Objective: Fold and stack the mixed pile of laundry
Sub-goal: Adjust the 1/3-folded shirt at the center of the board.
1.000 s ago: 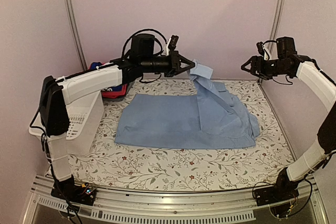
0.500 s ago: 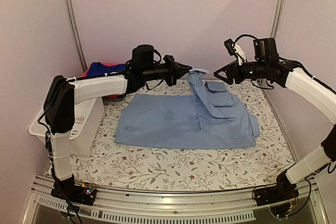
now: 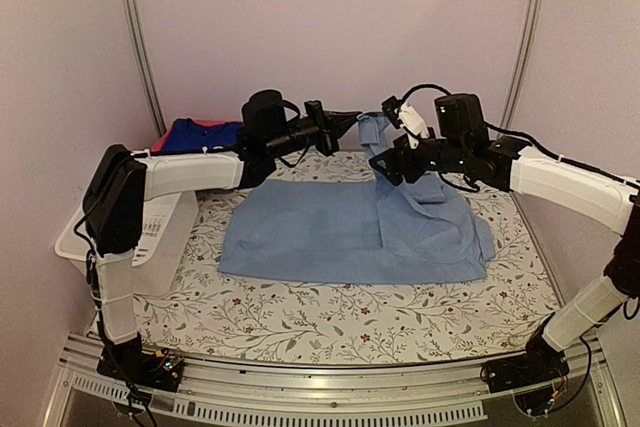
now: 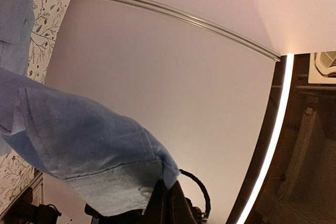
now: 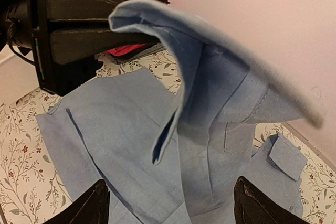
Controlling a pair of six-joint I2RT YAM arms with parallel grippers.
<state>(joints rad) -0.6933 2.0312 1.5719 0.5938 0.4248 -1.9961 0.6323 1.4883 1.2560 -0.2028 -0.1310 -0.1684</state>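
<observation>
The large pale-blue button shirt [image 3: 340,227] lies spread on the floral table. My left gripper [image 3: 355,119] is shut on a raised corner of the shirt [image 4: 79,150] near the back wall, holding it up off the table. My right gripper [image 3: 385,167] is open, just right of and below that raised corner, over the shirt's right part [image 5: 210,145]; its fingertips [image 5: 86,211] stand wide apart and hold nothing. A royal-blue garment [image 3: 200,133] and a pink-red one [image 3: 165,140] lie at the back left.
A white slotted basket [image 3: 150,232] stands at the table's left edge beside the left arm. The back wall is close behind both grippers. A metal frame post [image 3: 525,37] stands at the back right.
My right arm has swung left from the back right corner to the raised shirt corner. My left gripper has moved slightly left, still holding the cloth.
</observation>
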